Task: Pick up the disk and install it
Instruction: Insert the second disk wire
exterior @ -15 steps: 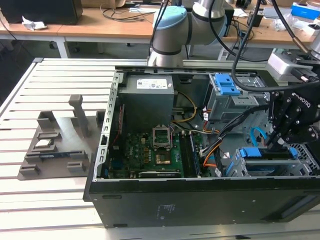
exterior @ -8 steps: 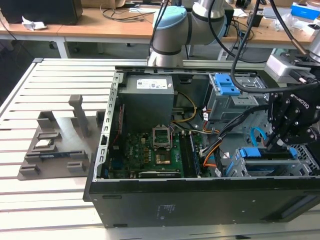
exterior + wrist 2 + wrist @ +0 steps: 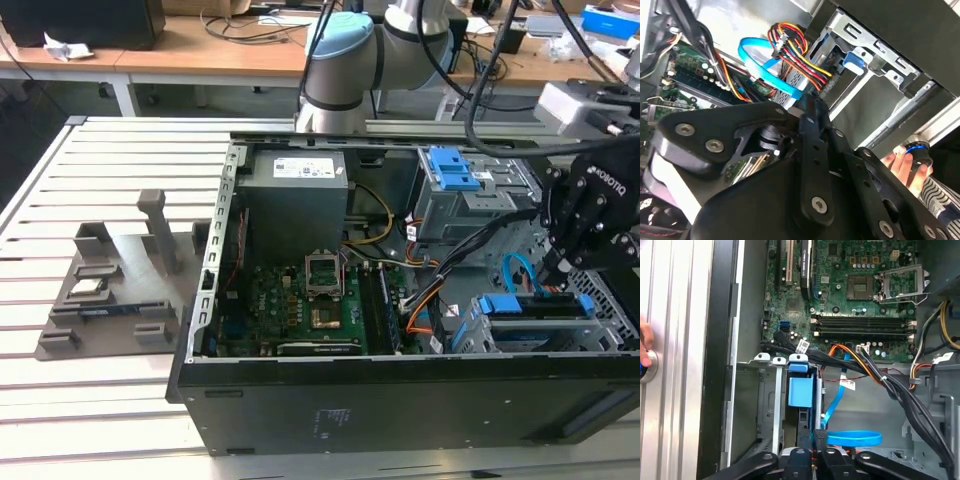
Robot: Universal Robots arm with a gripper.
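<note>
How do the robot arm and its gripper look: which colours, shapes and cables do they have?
The arm is silver-grey with rounded joints; one joint has a light blue cap. Black cables run along it. The gripper is black, with white lettering on its body. In the second wrist view its fingers are matte black bars linked by silver screws.

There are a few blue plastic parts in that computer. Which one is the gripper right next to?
The blue-framed disk in the low cage at the exterior view's right. The gripper hangs just over it. The blue latch sits higher up on the grey cage, well apart.
</note>
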